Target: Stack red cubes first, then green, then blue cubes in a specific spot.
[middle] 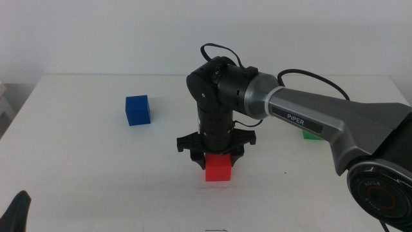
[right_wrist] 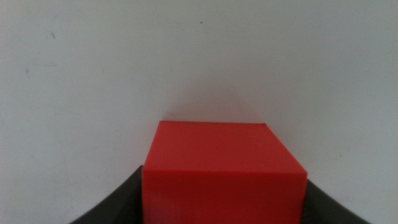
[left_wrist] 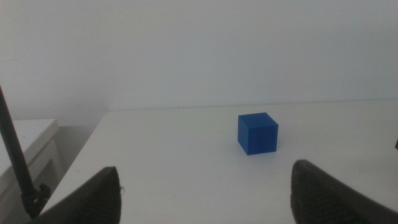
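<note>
Counter (middle: 84,161) seen from the middle view: the red cube (middle: 218,167) is pinched low by the right gripper (middle: 217,156), straight beneath the wrist, resting on or just above the white surface. The blue cube (middle: 137,109) sits well apart toward the left arm's side; the green cube (middle: 313,134) is mostly hidden behind the right arm. The left gripper (middle: 16,212) waits at the bottom edge.

Left wrist view: the blue cube (left_wrist: 257,133) lies dead ahead, the jaws spread wide.

Right wrist view: the red cube (right_wrist: 221,171) is clamped between the jaws. No containers are seen.
</note>
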Robot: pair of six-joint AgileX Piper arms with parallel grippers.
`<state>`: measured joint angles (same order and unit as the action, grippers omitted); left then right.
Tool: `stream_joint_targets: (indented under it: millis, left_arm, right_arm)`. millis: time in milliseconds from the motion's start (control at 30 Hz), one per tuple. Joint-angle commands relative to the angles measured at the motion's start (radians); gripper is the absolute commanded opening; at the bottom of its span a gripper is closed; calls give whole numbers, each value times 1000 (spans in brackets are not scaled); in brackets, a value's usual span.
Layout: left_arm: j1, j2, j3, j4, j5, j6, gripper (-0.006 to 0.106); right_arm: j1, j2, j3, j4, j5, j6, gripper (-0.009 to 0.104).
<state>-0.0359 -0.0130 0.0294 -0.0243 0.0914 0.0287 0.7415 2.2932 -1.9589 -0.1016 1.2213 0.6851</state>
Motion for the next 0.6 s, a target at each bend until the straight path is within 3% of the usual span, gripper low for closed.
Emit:
stream_joint_targets:
  millis: [0,233,300,467,567]
  left_arm:
    - [-2,-20,-3,-4,-82,-3,94]
    - [-2,-20,-3,-4,-82,-3,94]
    - [-2,-20,-3,-4,-82,-3,94]
    - [-2,-20,-3,-4,-82,-3,94]
    - [-2,-20,-3,-4,-82,-3,94]
  right_arm:
    - [1,-59,-26,-4,73,20,8]
    - [1,-59,-26,-16,71,46,39]
    - [1,-59,-26,-16,70,45,68]
    - [-1,-65,-57,-13,79,19,84]
    - [-1,-110,-77,-14,75,-23,88]
